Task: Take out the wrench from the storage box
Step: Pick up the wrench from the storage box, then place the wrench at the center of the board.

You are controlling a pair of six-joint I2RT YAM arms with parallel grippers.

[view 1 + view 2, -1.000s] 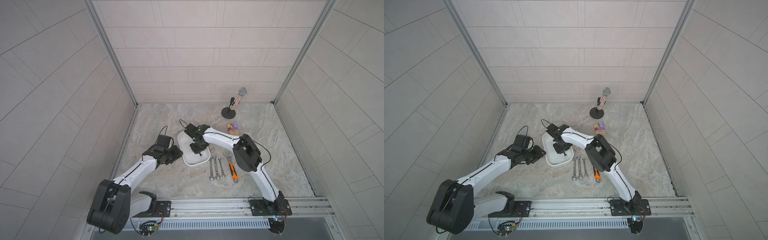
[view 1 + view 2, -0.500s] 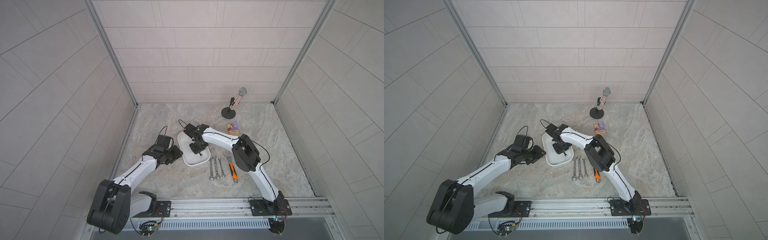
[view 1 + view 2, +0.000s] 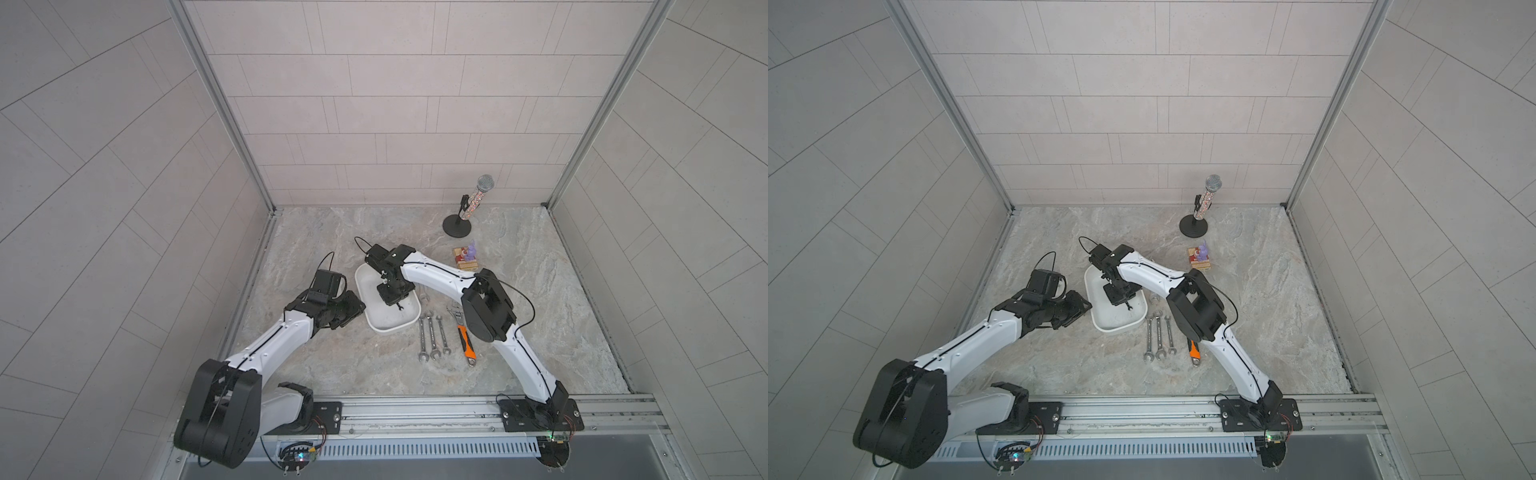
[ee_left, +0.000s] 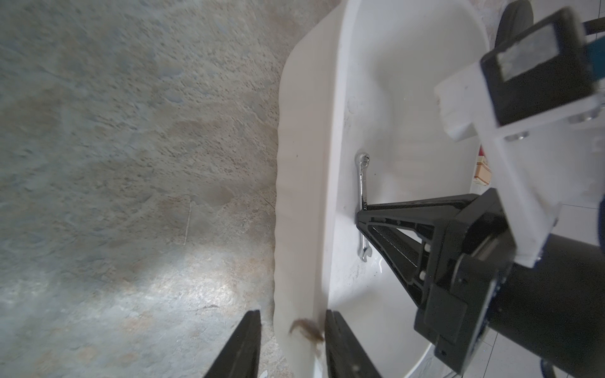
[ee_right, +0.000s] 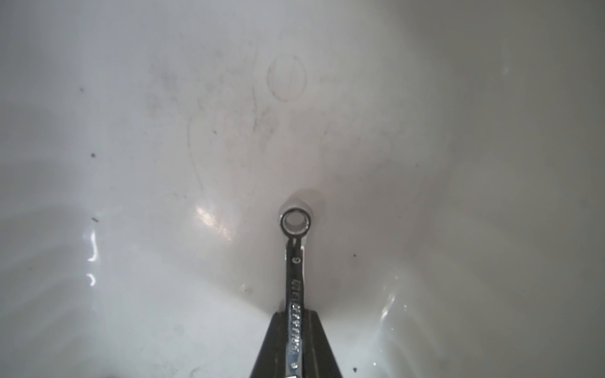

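The storage box (image 3: 390, 330) (image 3: 1115, 328) is a shallow white tub left of the table's middle. My left gripper (image 3: 360, 306) (image 4: 294, 343) is shut on its left rim (image 4: 304, 196), one finger outside the wall and one inside. My right gripper (image 3: 394, 300) (image 3: 1122, 300) (image 5: 294, 315) reaches down into the box and is shut on a small chrome wrench (image 5: 294, 278) (image 4: 362, 196) by its shank. The wrench's ring end sticks out past the fingertips, just over the box floor (image 5: 196, 131).
Three chrome wrenches (image 3: 432, 336) lie side by side right of the box, beside an orange-handled adjustable wrench (image 3: 464, 338). Another wrench end (image 3: 424, 297) shows under the right arm. At the back right stand a microphone stand (image 3: 467, 212) and a small box with a purple figure (image 3: 466, 257).
The right jaws have narrowed a little onto the wrench. Both arms stay almost where they were, and the left gripper keeps its hold on the rim.
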